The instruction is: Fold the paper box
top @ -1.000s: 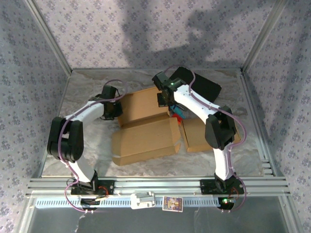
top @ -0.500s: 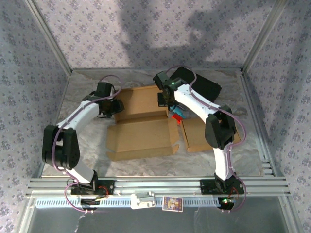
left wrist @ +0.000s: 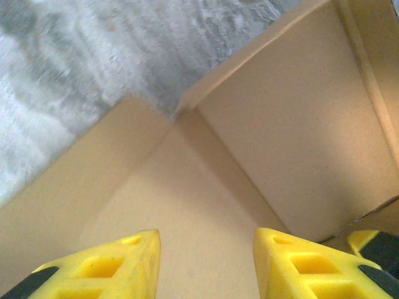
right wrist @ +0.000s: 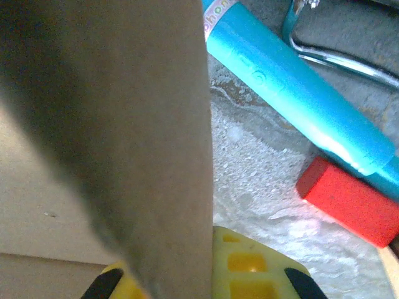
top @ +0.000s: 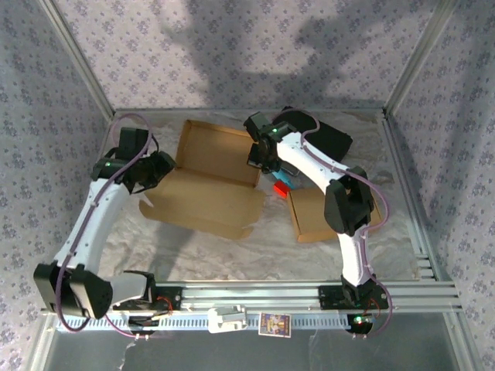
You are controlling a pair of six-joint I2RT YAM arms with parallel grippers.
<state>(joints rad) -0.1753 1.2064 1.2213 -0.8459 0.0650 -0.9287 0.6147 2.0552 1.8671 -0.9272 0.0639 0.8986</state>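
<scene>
1. The right claw (right wrist: 190,274) is clamped on an upright wall of the cardboard box (top: 203,185). The left claw (left wrist: 206,243) hangs with its fingers apart over an inner corner of the box, gripping nothing.
2. The box lies opened out on the table (top: 232,247), left of centre, with side walls upright and the lid open (folding looks well under way).
3. Just to its right, a blue tube (right wrist: 293,87), a red block (right wrist: 349,202) and a second cardboard piece (top: 313,216) crowd that side.

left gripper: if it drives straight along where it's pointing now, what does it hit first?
The paper box. The left gripper, jaws apart, points at the box's inner panel near a fold. Depth is unclear, but nothing seems to lie between.
</scene>
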